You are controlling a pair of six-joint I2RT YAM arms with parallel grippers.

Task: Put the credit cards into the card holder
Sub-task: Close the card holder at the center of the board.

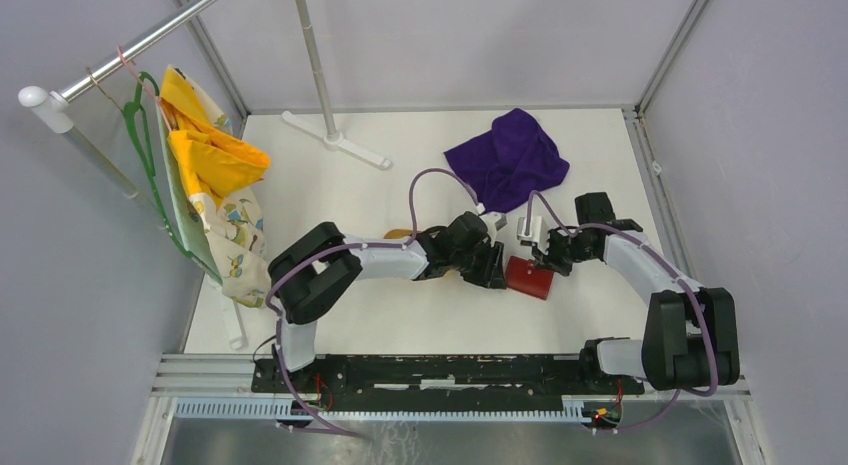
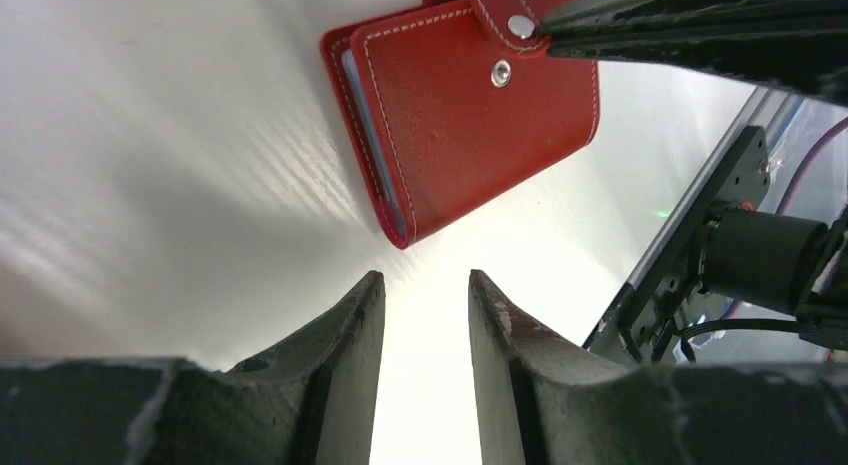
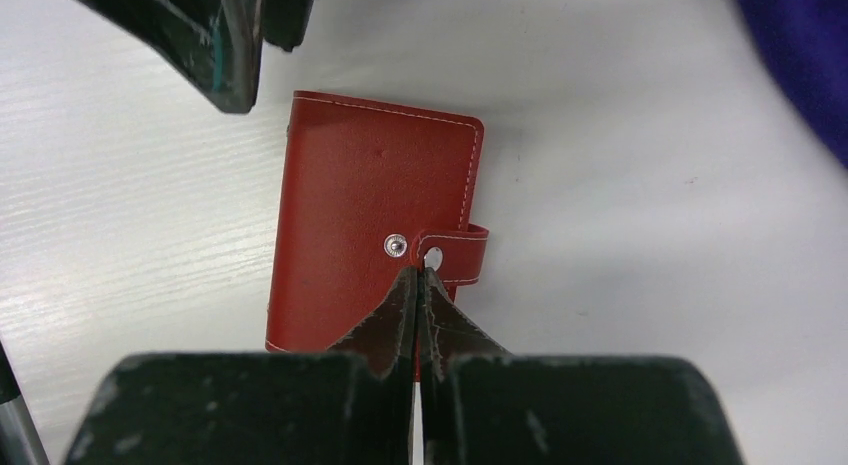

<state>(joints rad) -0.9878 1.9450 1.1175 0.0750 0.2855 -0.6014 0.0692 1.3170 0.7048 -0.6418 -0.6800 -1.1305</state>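
Currently the red leather-like folding card holder (image 3: 370, 215) lies flat on the white table (image 3: 620, 105), folded shut, directly under the tips of the right fingers (image 3: 410, 300). Those fingers are clenched tight together, tips touching the holder's snap tab (image 3: 458, 253) just beside the silver stud (image 3: 396, 246); cannot tell whether the tab's edge is pinched between them or only pressed; the tab looks unsnapped, its button beside the stud, not on it. The left fingers (image 2: 480, 295) are parted with nothing between them, hovering just short of the holder's corner, not touching. No loose credit cards show in any view; a pale strip shows inside the holder's open edge on the side toward the left fingers; card or sleeve, can't tell.

Risks, as judgement: the holder looks light and nothing pins it, so a pull on the tab by the right fingers would likely drag or lift the whole thing instead of opening it; the tips could slip off the thin tab; the left fingers coming in at the corner could shove the holder sideways, or clash with the right fingers, since both crowd close; if the cover flops shut, no card goes in. The crumpled purple cloth (image 1: 508, 157) lies beyond the right fingers; unlikely to interfere.
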